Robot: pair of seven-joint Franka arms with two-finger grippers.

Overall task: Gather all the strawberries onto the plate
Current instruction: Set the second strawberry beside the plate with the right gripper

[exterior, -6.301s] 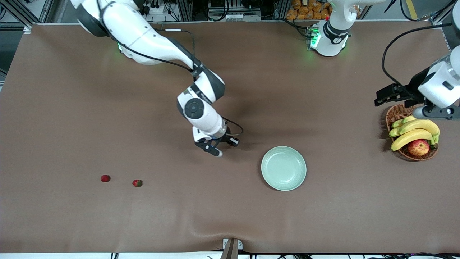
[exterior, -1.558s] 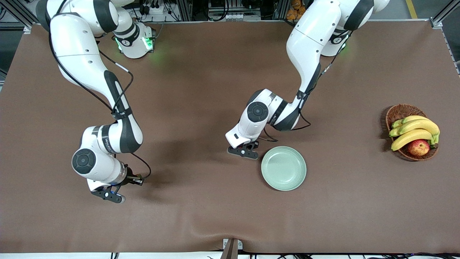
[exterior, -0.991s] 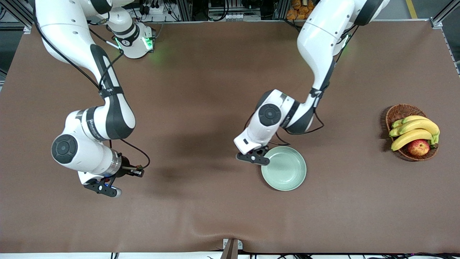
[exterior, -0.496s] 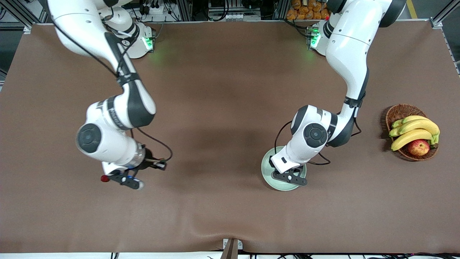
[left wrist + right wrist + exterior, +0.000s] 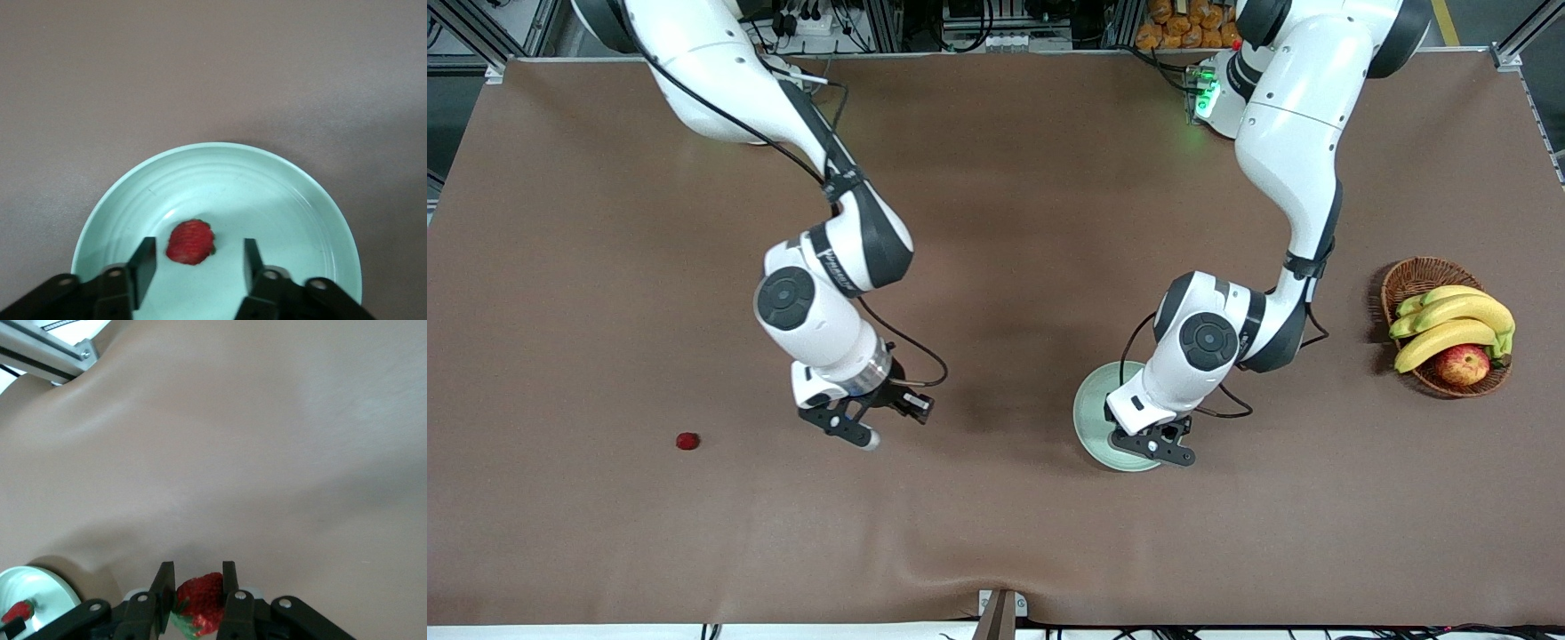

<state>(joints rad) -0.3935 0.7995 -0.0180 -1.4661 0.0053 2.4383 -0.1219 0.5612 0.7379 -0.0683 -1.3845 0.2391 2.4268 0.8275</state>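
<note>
**One berry on the plate, one carried, one left on the surface**

While the left gripper (image 5: 1152, 442) hangs over the round, shallow, pale mint-green plate (image 5: 1089, 414), its fingers (image 5: 142, 267) stand spread apart with nothing between them. In the left wrist view a small red strawberry (image 5: 191, 241) lies inside the plate (image 5: 293, 207), between the two fingertips but touching neither.

The right gripper (image 5: 845, 428) is up over the bare brown surface (image 5: 996, 524), between the plate and the right arm's end. Its fingers (image 5: 163, 590) are pinched on a second small red strawberry with a green leafy cap (image 5: 200, 600), seen in the right wrist view. That view also shows the plate (image 5: 40, 587) farther off with the first berry (image 5: 18, 611) in it.

A third tiny red strawberry (image 5: 687, 441) rests alone on the surface toward the right arm's end, well apart from the plate.

Toward the left arm's end stands a brown wicker basket (image 5: 1409, 280) holding yellow bananas (image 5: 1449, 324) and a red-yellow apple (image 5: 1462, 364), well apart from the plate.
</note>
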